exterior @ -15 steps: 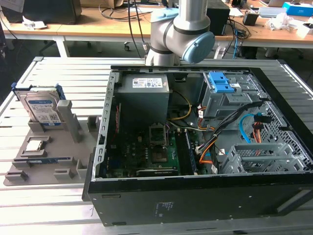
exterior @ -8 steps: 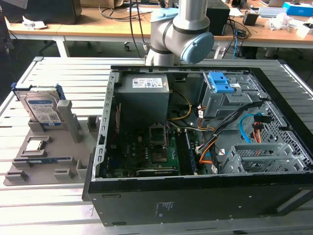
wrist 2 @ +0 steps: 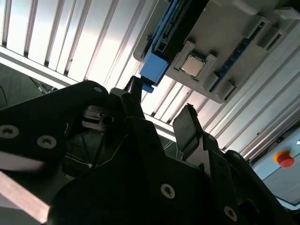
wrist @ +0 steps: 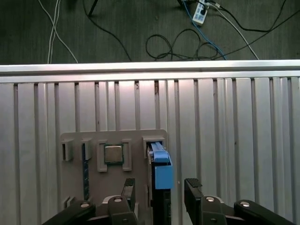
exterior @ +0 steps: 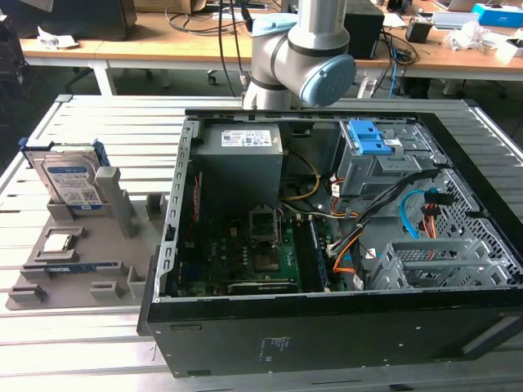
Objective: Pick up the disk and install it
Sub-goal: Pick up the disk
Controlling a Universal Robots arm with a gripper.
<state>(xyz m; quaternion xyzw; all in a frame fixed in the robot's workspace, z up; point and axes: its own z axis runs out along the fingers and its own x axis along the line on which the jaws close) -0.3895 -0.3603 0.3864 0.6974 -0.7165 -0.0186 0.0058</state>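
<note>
A: Black hand (wrist: 160,185), lined up above the disk (wrist: 161,169). Tips for the pick?
B: I'd centre it on the disk's blue frame with the fingers (wrist: 129,187) square to the flat faces. Come straight down and close only once both are past the top edge.
A: Opening?
B: Wide, holding nothing, touching nothing. In the first wrist view I see one finger either side of the disk, both clear of it.
A: Disk where?
B: Upright, edge-on to me, in a slot of the grey holder (wrist: 136,138), with the chip (wrist: 113,153) in the next pocket. All on the slatted metal surface (wrist: 234,140), at the exterior view's left, apart from the open case (exterior: 327,327).
</note>
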